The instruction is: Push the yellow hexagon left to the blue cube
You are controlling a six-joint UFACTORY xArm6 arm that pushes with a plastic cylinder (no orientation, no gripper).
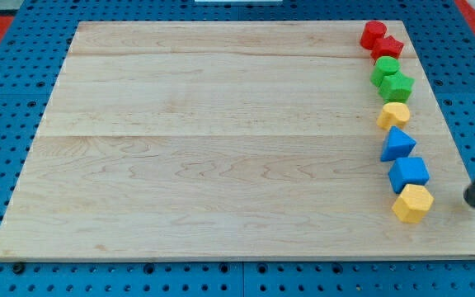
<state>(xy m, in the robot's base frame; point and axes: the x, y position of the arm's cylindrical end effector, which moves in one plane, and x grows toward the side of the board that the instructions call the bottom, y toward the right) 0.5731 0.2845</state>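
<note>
The small yellow hexagonal block [412, 204] sat at the bottom of a column of 8 coloured blocks near the right edge of the pale wooden surface [221, 148], touching the lower edge of the blue cube [409, 173]. Above the blue cube lay a blue triangular block [397, 144], a yellow rounded block [393, 115], 2 green blocks [392, 79] and 2 red blocks [379, 40]. My tip [473, 200], the end of a dark rod entering from the view's right, stood to the right of the yellow hexagonal block, apart from it, roughly level with it. The arm carried no jaws, so nothing could be gripped. The hexagon looked light, rigid and likely to slide easily on smooth wood; contact belonged on its right face, centred, since an off-centre push could spin it.
</note>
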